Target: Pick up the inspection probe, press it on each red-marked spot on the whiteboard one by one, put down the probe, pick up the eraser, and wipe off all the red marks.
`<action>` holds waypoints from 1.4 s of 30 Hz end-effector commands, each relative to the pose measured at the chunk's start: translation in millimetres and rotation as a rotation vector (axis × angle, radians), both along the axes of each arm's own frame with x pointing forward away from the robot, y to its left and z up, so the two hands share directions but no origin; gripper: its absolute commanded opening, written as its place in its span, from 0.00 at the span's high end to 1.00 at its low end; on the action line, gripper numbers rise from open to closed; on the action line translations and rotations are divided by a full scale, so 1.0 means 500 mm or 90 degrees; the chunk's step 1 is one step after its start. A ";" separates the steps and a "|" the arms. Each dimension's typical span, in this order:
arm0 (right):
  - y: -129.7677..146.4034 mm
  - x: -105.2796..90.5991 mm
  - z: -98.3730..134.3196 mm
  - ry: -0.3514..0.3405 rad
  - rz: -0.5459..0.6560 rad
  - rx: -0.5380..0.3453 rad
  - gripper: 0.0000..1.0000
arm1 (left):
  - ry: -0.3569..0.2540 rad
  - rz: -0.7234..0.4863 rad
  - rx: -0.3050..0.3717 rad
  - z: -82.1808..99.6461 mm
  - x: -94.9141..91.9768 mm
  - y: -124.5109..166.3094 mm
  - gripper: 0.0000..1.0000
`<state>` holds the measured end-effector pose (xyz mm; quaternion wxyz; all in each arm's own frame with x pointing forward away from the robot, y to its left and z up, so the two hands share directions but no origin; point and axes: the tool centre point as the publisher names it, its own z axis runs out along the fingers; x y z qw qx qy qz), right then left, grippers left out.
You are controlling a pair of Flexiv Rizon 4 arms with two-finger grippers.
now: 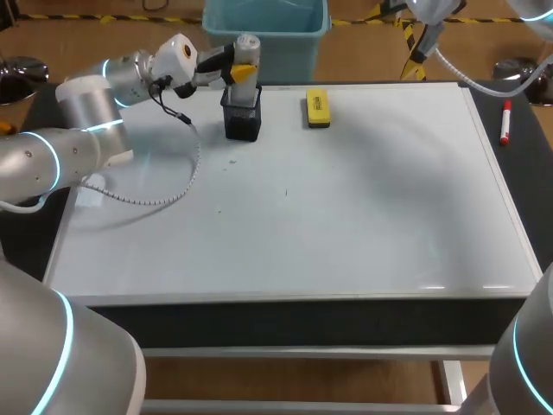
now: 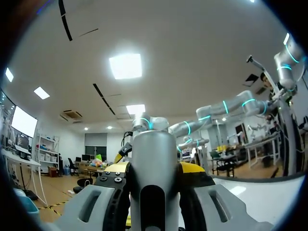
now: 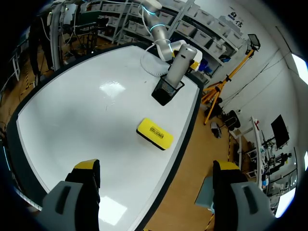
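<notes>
Where probe stands: black mesh holder (square).

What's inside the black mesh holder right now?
The silver probe stands in the mesh holder, left gripper shut on its upper part. Its lower end is hidden by the walls.

- We are seeing the whiteboard showing plain white, with the table edge around it showing black.
- The eraser, at twelve o'clock on the board, is showing yellow with a dark label.
- The holder is showing black mesh, and the probe is gleaming silver-grey.
- The marker, at two o'clock, is showing white with red ends.
- Our left arm is glowing with cyan rings on silver.
- The left gripper and the right gripper are showing yellow tips.
</notes>
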<state>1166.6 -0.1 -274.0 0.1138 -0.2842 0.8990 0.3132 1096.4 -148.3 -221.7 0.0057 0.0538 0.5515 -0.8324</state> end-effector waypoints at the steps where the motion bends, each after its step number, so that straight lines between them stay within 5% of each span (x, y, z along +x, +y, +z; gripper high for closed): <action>1: -0.001 -0.001 0.003 0.000 0.001 -0.004 0.00 | -0.006 -0.004 0.006 -0.008 0.001 -0.003 1.00; 12: -0.001 -0.001 0.003 0.000 0.001 -0.004 0.00 | -0.013 0.007 -0.011 -0.041 0.000 0.003 1.00; 24: -0.001 -0.001 0.003 0.000 0.001 -0.004 0.00 | 0.008 0.003 0.016 -0.060 0.001 -0.002 1.00; 25: -0.001 -0.001 0.003 0.000 0.001 -0.004 0.00 | 0.008 0.003 0.016 -0.060 0.001 -0.003 0.95; 27: -0.001 -0.001 0.003 0.000 0.001 -0.004 0.00 | 0.008 0.004 0.017 -0.057 0.002 -0.004 0.19; 28: -0.001 -0.001 0.003 0.000 0.001 -0.004 0.00 | 0.007 0.005 0.017 -0.055 0.002 -0.003 0.00; 42: -0.001 -0.001 0.003 0.000 0.001 -0.004 0.00 | -0.002 0.013 0.052 -0.034 -0.006 0.009 0.00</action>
